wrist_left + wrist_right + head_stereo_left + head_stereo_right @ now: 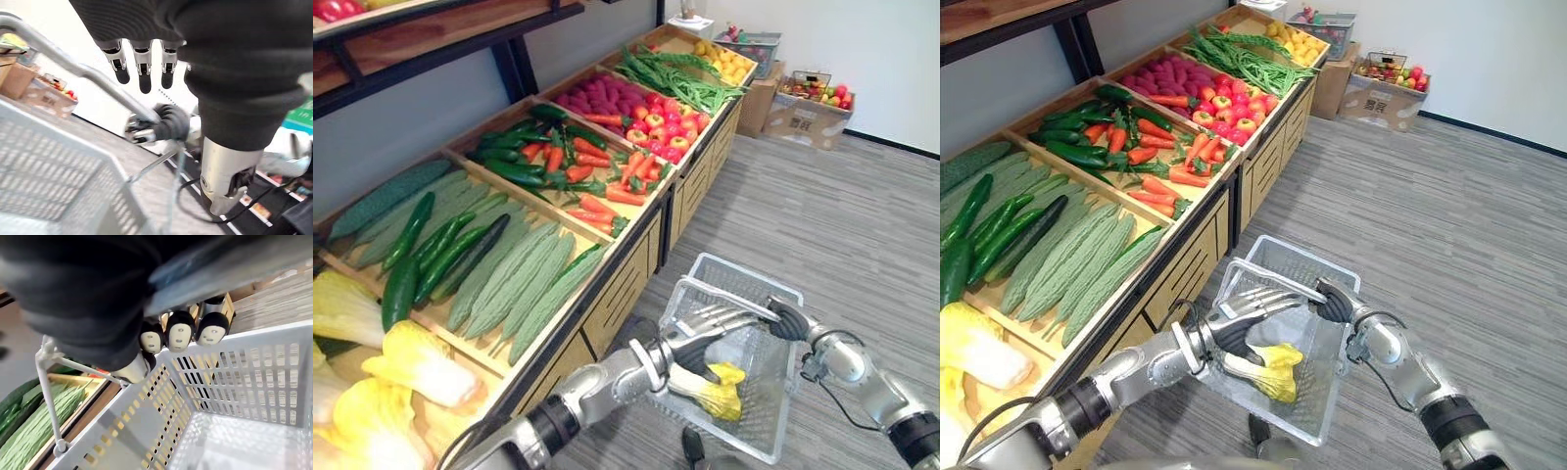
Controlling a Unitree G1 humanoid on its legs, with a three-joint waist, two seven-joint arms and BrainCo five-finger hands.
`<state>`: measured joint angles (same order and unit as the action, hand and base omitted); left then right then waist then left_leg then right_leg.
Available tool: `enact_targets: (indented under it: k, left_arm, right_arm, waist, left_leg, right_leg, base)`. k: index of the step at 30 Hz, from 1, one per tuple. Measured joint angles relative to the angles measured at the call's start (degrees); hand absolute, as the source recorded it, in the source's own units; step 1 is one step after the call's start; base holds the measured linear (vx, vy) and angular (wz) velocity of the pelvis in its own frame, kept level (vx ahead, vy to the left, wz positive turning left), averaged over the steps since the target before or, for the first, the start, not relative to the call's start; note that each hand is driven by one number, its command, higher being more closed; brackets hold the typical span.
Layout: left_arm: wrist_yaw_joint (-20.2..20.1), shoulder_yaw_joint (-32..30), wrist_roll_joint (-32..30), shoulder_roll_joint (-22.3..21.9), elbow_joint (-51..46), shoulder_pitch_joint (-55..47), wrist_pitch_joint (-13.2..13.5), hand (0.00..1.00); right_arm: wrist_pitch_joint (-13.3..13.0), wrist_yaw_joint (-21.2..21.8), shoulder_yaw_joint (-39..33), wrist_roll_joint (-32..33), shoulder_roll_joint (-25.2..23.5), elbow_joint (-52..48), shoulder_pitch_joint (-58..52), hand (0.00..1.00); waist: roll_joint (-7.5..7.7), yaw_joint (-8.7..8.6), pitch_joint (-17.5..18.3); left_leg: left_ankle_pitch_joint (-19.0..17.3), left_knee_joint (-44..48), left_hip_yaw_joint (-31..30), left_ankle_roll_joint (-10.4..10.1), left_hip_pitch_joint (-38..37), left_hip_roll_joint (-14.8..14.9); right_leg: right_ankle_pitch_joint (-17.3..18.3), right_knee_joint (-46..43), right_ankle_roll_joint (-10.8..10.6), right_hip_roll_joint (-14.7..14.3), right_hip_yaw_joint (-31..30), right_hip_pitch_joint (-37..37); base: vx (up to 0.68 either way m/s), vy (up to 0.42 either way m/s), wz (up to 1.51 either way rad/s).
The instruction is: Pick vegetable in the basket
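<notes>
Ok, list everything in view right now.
stand: one, wooden, along wall
basket: one, grey, beside stand
cabbage: one, yellow, in basket
cabbages: several, yellow, stand's near end
cucumbers: several, dark green, next crate
gourds: several, pale green, same crate
carrots: many, orange, middle crate
apples: many, red, farther crate
tubers: many, purple, beside apples
beans: bunch, green, beyond apples
left hand: one, silver, open above basket
right hand: one, silver, shut on handle

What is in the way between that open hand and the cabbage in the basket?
Nothing visible. The left hand is open just above the cabbage in the basket; the right hand grips the handle.
</notes>
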<state>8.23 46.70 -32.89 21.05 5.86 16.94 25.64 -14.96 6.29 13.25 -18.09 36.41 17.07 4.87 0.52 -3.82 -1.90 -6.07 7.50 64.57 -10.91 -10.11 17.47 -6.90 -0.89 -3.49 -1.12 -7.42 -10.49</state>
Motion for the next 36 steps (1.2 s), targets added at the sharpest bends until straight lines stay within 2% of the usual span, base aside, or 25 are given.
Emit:
enact_targets:
  k: [2,6,8,12,14,16,19,23,26,29,30,32,33,36]
  left_arm:
    - [-0.4,-0.1,3.9,-0.6,-4.8,-1.7,0.3,0.0]
    - [-1.1,-3.1,11.9,-1.2,-15.1,-6.7,0.7,0.0]
    - [-1.3,-8.5,17.4,-2.3,-19.8,-12.1,0.6,0.0]
    - [-1.2,-17.5,23.5,-4.8,-21.8,-17.7,-0.1,0.0]
    - [-0.8,-25.6,27.3,-6.0,-23.2,-21.3,-1.2,0.0]
    - [0.0,-31.2,28.2,-7.1,-23.7,-22.6,-1.7,0.0]
    - [1.1,-39.6,28.3,-10.0,-24.3,-24.2,-3.7,0.0]
    - [3.3,-47.0,28.2,-13.5,-25.3,-24.1,-5.1,0.0]
    - [7.4,-55.0,27.5,-16.4,-25.3,-24.1,-6.8,0.0]
    - [13.5,-65.5,27.0,-20.9,-24.9,-24.0,-9.6,0.0]
    - [13.9,-66.5,27.0,-21.2,-24.7,-24.0,-9.7,0.0]
    - [19.3,-73.6,25.4,-21.6,-21.1,-24.0,-11.9,0.0]
    - [19.9,-74.3,25.2,-21.6,-20.5,-24.0,-12.2,0.0]
    - [24.1,-79.8,23.8,-21.6,-13.1,-24.3,-14.5,0.0]
  right_arm:
    - [0.1,-1.1,-2.8,-0.1,-1.8,1.7,-1.1,1.0]
    - [2.2,-4.0,-9.3,-1.5,-6.3,6.2,-3.2,1.0]
    - [3.6,-5.6,-13.3,-3.1,-9.0,11.5,-3.7,1.0]
    - [5.2,-7.1,-18.2,-3.9,-11.5,21.6,-4.0,1.0]
    - [6.3,-7.6,-22.5,-3.8,-13.2,29.0,-4.1,1.0]
    - [7.3,-8.6,-25.8,-3.7,-14.3,33.7,-4.3,1.0]
    - [8.0,-9.6,-32.0,-1.9,-16.3,39.0,-5.5,1.0]
    - [8.5,-12.1,-38.8,1.3,-17.2,45.0,-6.1,1.0]
    - [8.5,-13.4,-42.7,2.5,-17.8,49.1,-6.3,1.0]
    - [8.6,-13.6,-45.4,5.1,-20.6,50.1,-6.6,1.0]
    - [8.6,-13.6,-45.6,5.3,-20.9,50.3,-6.6,1.0]
    - [8.7,-14.0,-46.6,5.7,-23.8,50.6,-7.0,1.0]
    - [8.7,-14.0,-46.6,5.7,-24.1,50.6,-7.0,1.0]
    - [8.9,-14.6,-46.7,5.7,-27.0,50.6,-8.0,1.0]
  waist:
    - [0.03,0.65,0.0]
    - [0.1,2.19,-0.8]
    - [0.17,3.02,-0.8]
    - [0.14,4.15,-0.8]
    - [0.11,4.68,-0.8]
    - [0.12,5.43,-0.8]
    - [0.1,5.62,-0.7]
    - [0.17,5.68,-0.7]
    - [0.45,6.22,-0.6]
    - [0.55,7.64,-0.6]
    - [0.57,7.76,-0.6]
    - [1.01,8.06,-0.2]
    - [1.07,8.09,-0.2]
    - [2.36,8.91,0.6]
  left_leg:
    - [-0.2,0.1,-1.2,0.3,0.5,0.0]
    - [-0.7,0.2,-5.7,1.1,2.2,-0.5]
    - [0.3,-1.7,-9.9,2.4,4.2,-2.0]
    - [3.8,-6.6,-16.5,3.7,5.9,-4.8]
    - [6.5,-10.4,-21.4,4.9,7.2,-6.6]
    - [8.5,-12.7,-24.7,5.8,8.0,-7.9]
    - [9.5,-13.0,-30.9,6.9,9.9,-8.6]
    - [10.5,-13.0,-38.8,8.1,12.6,-9.8]
    - [11.4,-13.0,-43.5,9.0,14.8,-11.1]
    - [11.9,-13.3,-47.1,8.8,16.2,-12.0]
    - [12.0,-13.4,-47.3,8.8,16.2,-12.0]
    - [12.6,-13.4,-49.1,8.8,17.0,-12.3]
    - [12.6,-13.4,-49.3,8.9,17.0,-12.3]
    - [12.8,-13.4,-49.7,8.8,17.2,-12.3]
  right_leg:
    - [0.0,-0.3,0.0,0.4,1.3,0.2]
    - [1.3,-1.2,-0.5,2.3,5.0,0.9]
    - [1.9,-1.1,-0.8,4.1,8.5,1.0]
    - [2.0,0.2,-0.9,6.4,14.1,2.4]
    - [2.2,1.0,-1.2,7.6,18.6,3.2]
    - [2.1,1.6,-1.3,8.4,21.8,3.9]
    - [2.2,2.1,-1.4,9.5,27.5,5.9]
    - [2.3,2.2,-1.5,10.5,34.4,8.1]
    - [3.2,2.2,-2.8,11.8,38.7,9.2]
    - [3.6,2.4,-3.2,12.3,42.0,10.1]
    - [3.6,2.4,-3.2,12.3,42.2,10.2]
    - [3.6,2.8,-3.2,12.3,44.1,10.7]
    - [3.6,2.8,-3.2,12.2,44.2,10.8]
    - [3.6,2.9,-3.2,12.2,44.8,11.0]
  base:
    - [-0.11,0.02,0.3]
    - [-0.12,0.018,0.53]
    - [-0.11,-0.001,0.84]
    - [-0.06,0.005,0.91]
    - [-0.05,0.018,1.03]
    - [-0.01,0.013,0.86]
    - [0.02,0.026,0.99]
    - [0.01,0.033,1.07]
    - [-0.02,0.061,0.85]
    - [-0.05,0.061,0.56]
    - [-0.03,0.038,0.37]
    - [-0.03,0.035,0.35]
    - [-0.02,0.029,0.26]
    - [0.0,0.014,0.07]
